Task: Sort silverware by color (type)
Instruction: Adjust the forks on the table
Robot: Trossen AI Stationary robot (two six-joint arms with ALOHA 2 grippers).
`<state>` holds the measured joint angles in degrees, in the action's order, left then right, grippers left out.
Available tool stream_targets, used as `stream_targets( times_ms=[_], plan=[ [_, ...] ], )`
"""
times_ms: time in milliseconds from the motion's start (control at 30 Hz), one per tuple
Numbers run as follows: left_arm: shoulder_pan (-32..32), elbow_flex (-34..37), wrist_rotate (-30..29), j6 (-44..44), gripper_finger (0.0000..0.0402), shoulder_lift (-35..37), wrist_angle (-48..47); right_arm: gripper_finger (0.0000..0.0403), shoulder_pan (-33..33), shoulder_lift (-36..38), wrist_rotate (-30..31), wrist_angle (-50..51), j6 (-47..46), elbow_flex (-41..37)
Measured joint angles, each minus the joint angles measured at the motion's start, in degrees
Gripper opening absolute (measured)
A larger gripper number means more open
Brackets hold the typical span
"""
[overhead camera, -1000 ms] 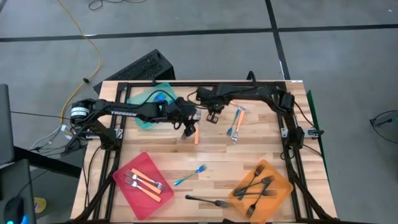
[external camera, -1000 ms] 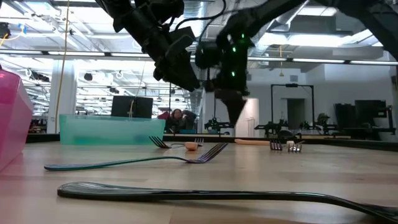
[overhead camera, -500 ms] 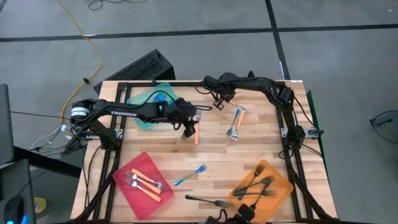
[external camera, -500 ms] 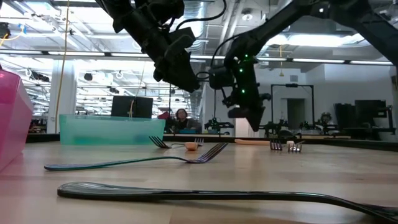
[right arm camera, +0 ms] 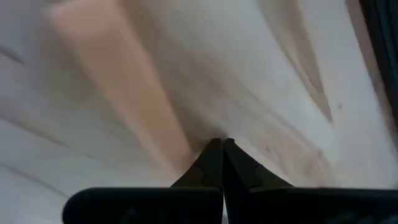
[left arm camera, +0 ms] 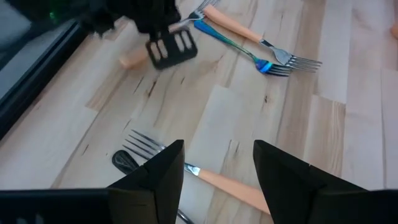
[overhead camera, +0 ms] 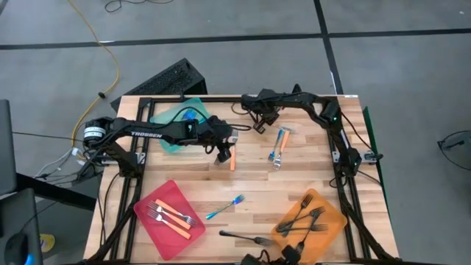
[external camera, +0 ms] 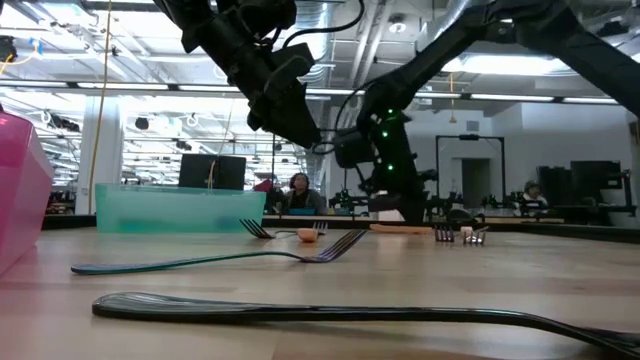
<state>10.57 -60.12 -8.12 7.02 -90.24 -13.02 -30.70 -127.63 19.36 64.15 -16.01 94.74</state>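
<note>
- The left gripper (overhead camera: 223, 152) hangs over the table's (overhead camera: 257, 188) middle far part, fingers (left arm camera: 163, 177) part open with nothing between them, straddling an orange fork (left arm camera: 211, 180) below.
- That fork's tines (left arm camera: 140, 144) partly hide behind the near finger, and a dark blob beside them is hard to make out.
- The right gripper (overhead camera: 259, 125) sits at the far edge, pinched shut and empty, its tips just above the wood; its wrist view is a blur of orange handle on pale plank.
- White lettering on the left arm (overhead camera: 147, 133) reads "TROSSEN".
- Right of centre lie an orange fork (overhead camera: 282, 143) and a blue fork (overhead camera: 275, 146) side by side, touching.
- The teal tray (overhead camera: 179, 116) at the far left is half covered by the left arm; something blue inside is too small to tell.
- The red tray (overhead camera: 171, 210) near left holds orange forks (overhead camera: 173, 216).
- The orange tray (overhead camera: 309, 218) near right holds a tangle of black forks (overhead camera: 303, 218), count unclear.
- A blue fork (overhead camera: 224, 207) lies loose near the middle; a black fork (overhead camera: 246, 237) lies nearer, at the near edge.
- From table height, people (external camera: 298, 192) sit far behind in the room, small and dim.
</note>
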Motion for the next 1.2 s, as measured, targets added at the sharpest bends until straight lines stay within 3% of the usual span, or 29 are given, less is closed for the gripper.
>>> stream_targets(
  times_ms=[167,400,567,800,1000,1200],
  plan=[
    [-0.07,0.0,0.23,0.14,0.0176,0.0,-0.1,0.0017,2.79,0.18,-5.07,0.66,0.41,1.31],
    [-0.24,0.0,1.13,0.97,0.0176,0.04,-1.47,0.0017,10.71,0.17,-18.21,-3.24,6.04,5.0],
    [-0.82,0.0,6.6,1.17,0.0176,0.63,-5.07,0.0019,13.45,0.17,-9.6,-1.13,6.14,7.55],
    [-2.26,0.0,6.29,0.57,0.0176,2.97,-5.78,0.0019,12.72,0.31,6.36,12.61,-8.93,6.23],
    [-2.75,-0.04,6.14,-0.82,0.0176,4.48,-5.88,0.0019,13.59,1.46,10.68,20.85,-20.88,2.07],
    [-2.85,-0.01,6.22,-1.23,0.0176,5.31,-7.94,0.0019,13.64,6.49,9.18,19.44,-29.79,-9.45]
  ],
)
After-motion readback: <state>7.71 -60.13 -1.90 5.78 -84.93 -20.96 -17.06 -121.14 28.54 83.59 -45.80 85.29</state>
